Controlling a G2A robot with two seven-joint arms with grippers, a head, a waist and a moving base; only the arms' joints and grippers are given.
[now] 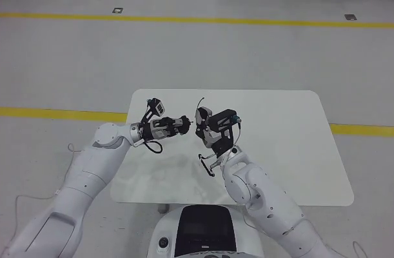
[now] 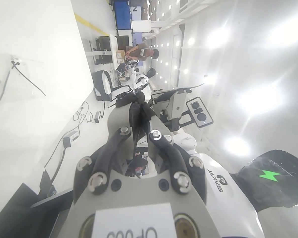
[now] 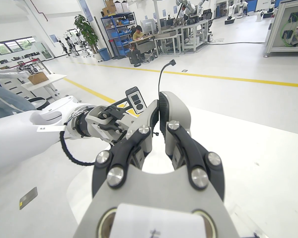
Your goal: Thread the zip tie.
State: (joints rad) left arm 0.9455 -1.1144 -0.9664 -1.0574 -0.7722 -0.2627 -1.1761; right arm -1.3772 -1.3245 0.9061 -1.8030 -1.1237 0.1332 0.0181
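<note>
Overhead, found both arms above the far left part of the white table (image 1: 293, 148), with the left gripper (image 1: 186, 123) and the right gripper (image 1: 198, 124) tip to tip, just beside each other. Saw the right gripper's fingers pressed together on a black zip tie (image 3: 160, 80), pinching its strap partway along. Noted the strap rising from the fingertips in a slight curve and ending in the square head (image 3: 172, 63), free in the air toward the far side. Saw the left gripper's fingers close together as well, with a thin black strip (image 2: 136, 137) running between the pads; could not confirm it as the same tie. Spotted spare black zip ties (image 2: 27, 81) seen through clear plastic (image 2: 32, 61) on the tabletop, well apart from the left gripper. As for writing: noted a white printed label (image 2: 132, 220) on the left gripper's base, cut off at the edge, and a second white label (image 3: 159, 220) on the right gripper's base. Noted also a small white tag (image 3: 42, 129) on the left wrist, print too small to read, and dark lettering (image 2: 214, 179) on a white shell beyond the left gripper.
</note>
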